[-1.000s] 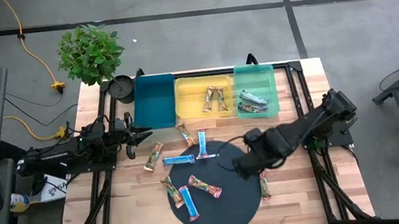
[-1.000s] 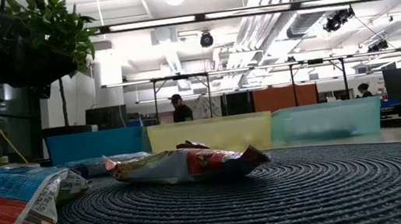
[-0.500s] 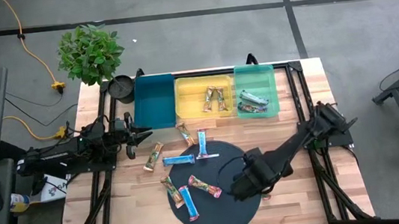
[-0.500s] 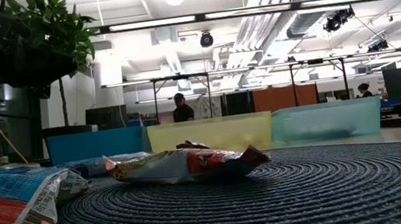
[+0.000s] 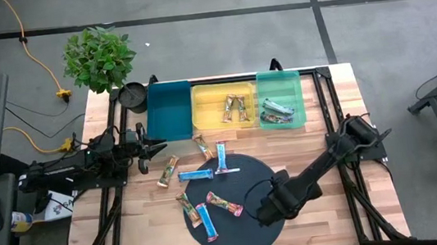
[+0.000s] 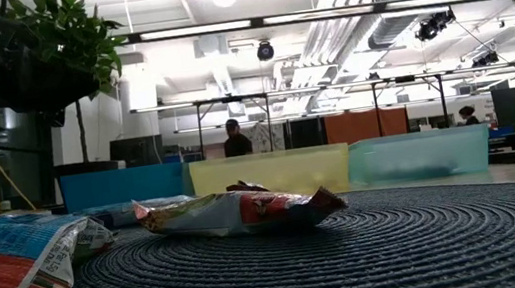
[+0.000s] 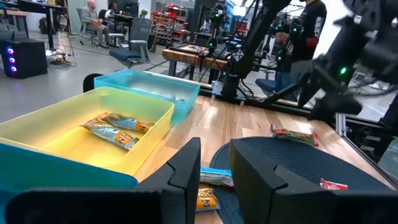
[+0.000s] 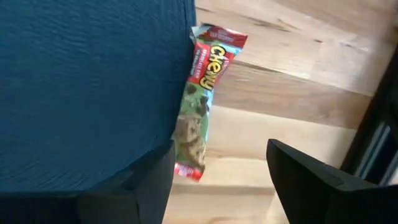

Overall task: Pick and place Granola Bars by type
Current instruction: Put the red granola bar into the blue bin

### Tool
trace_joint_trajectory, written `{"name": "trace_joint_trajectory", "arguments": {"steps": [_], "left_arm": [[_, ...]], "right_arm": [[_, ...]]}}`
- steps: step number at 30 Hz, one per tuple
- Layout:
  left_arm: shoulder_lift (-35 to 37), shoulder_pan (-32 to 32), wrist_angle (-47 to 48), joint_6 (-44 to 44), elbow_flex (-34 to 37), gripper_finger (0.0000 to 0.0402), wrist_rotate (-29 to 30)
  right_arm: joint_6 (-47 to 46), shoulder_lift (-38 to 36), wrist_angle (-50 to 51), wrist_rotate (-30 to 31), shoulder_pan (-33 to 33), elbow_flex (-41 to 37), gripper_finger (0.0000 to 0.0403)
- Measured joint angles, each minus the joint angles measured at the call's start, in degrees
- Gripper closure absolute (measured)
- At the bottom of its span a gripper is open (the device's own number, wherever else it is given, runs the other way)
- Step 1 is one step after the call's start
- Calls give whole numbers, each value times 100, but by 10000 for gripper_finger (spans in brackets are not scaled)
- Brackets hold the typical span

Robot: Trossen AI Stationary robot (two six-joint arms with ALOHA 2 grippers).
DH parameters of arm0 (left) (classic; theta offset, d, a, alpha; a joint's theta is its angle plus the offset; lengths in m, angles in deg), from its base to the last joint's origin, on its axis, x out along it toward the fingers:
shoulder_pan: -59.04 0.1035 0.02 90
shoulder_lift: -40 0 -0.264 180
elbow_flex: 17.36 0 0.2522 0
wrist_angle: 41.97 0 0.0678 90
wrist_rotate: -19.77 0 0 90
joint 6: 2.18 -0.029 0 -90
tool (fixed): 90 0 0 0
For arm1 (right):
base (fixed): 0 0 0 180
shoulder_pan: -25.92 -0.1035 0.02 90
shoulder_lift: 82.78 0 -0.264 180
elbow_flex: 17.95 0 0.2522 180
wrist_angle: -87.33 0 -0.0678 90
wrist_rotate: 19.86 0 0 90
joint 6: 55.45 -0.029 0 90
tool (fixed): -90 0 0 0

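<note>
The left arm lay low along the table's left edge, reaching inward, its left gripper (image 5: 158, 147) held level with the fingers (image 7: 186, 171) set a narrow gap apart, nothing between them. The right arm stretched from the table's right edge diagonally toward the front middle, elbow raised. Its right gripper (image 5: 264, 214) pointed downward near the front edge, the fingers (image 8: 311, 177) spread wide and empty.

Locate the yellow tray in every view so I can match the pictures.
High view: yellow tray at the far edge, in the middle.
Low view: pale yellow wall in the centre background.
Left wrist view: beyond the fingers, seen from one corner.
Right wrist view: not in it.
Shared landmark: the dark round mat, seen in all four views.
</note>
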Motion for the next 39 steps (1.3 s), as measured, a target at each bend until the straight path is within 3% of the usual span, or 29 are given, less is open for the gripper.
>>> {"name": "trace_joint_trajectory", "arguments": {"steps": [13,24,33,39], "left_arm": [[1,0,-1,-1,-1,319,1],[2,1,0,1,1,319,1],[1,0,-2,0,1,319,0],[1,1,-2,1,0,319,0]], "right_arm": [[-61,-28,-2234,-69,127,-1328,164],[99,-55,-1878,-124,164,-1171,164],[-176,-423,-372,37,166,-1100,164],[-239,-446,-1029,31,166,-1283,164]]}}
